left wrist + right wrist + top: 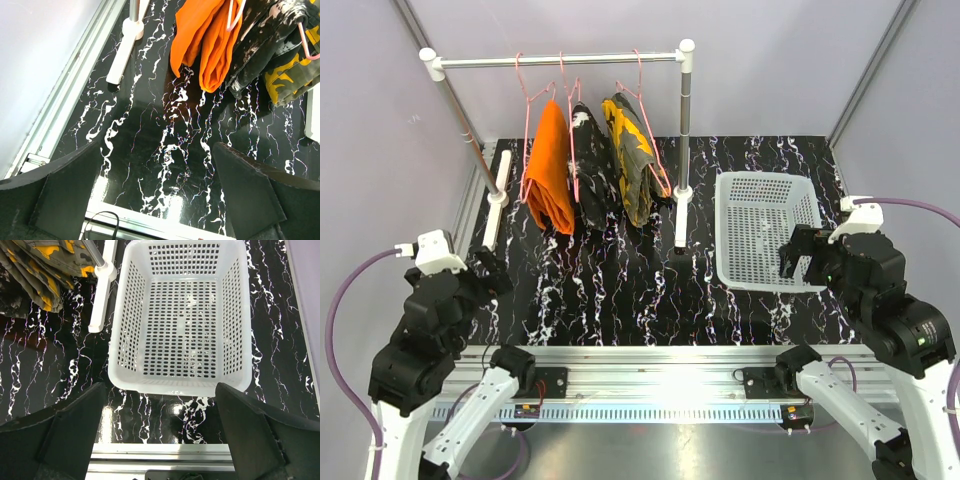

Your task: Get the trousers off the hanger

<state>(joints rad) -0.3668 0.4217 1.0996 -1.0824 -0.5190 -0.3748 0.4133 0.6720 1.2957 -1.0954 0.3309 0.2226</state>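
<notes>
At the near left, the left gripper hangs over the black marbled table, jaws spread wide and holding nothing. At the far side, three garments hang folded on pink hangers from the rail: the orange trousers leftmost, the black speckled trousers in the middle and the camouflage trousers on the right. Right of the rack stands the white basket, and the right gripper hovers over its near edge with jaws likewise spread and holding nothing.

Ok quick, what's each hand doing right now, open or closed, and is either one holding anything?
Left hand: open, holding nothing.
Right hand: open, holding nothing.
</notes>
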